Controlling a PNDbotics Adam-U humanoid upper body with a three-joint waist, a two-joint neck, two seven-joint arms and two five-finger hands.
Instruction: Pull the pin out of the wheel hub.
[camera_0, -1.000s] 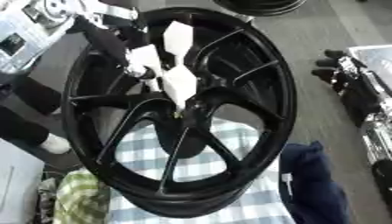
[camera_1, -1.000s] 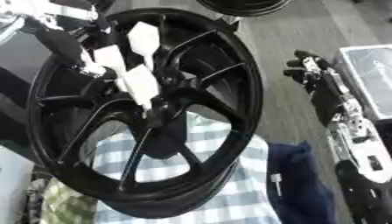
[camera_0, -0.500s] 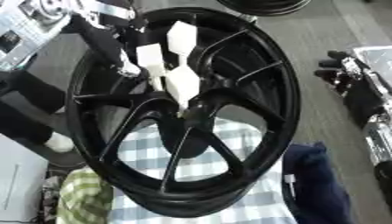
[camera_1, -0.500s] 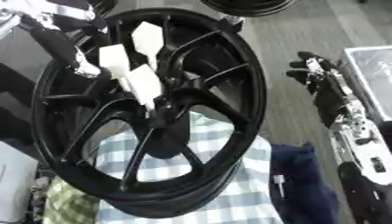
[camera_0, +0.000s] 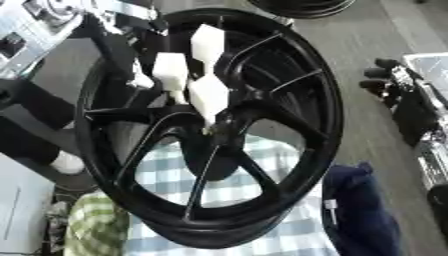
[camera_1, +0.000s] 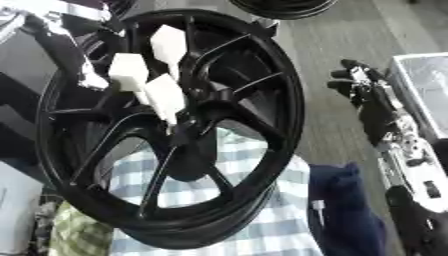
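A black spoked wheel (camera_0: 302, 75) stands tilted on edge across the middle of the view, with its hub (camera_0: 229, 120) facing me. My left hand (camera_0: 188, 82) reaches in from the upper left, its fingers beside three white block-headed pins standing at the hub. The lowest block is the head of a pin (camera_0: 208, 131) that sticks out of the hub. My right hand (camera_1: 367, 95), black, hangs idle at the right edge with relaxed fingers, well away from the wheel.
A blue-and-white checked cloth (camera_0: 262, 190) lies under the wheel. A dark blue cloth (camera_0: 359, 210) lies at the lower right and a green checked one (camera_0: 92, 225) at the lower left. Another black rim (camera_0: 297, 6) shows at the top edge.
The whole picture has shifted slightly. The left hand has drawn its fingertip back a little from the left white block, and the right hand has not moved.
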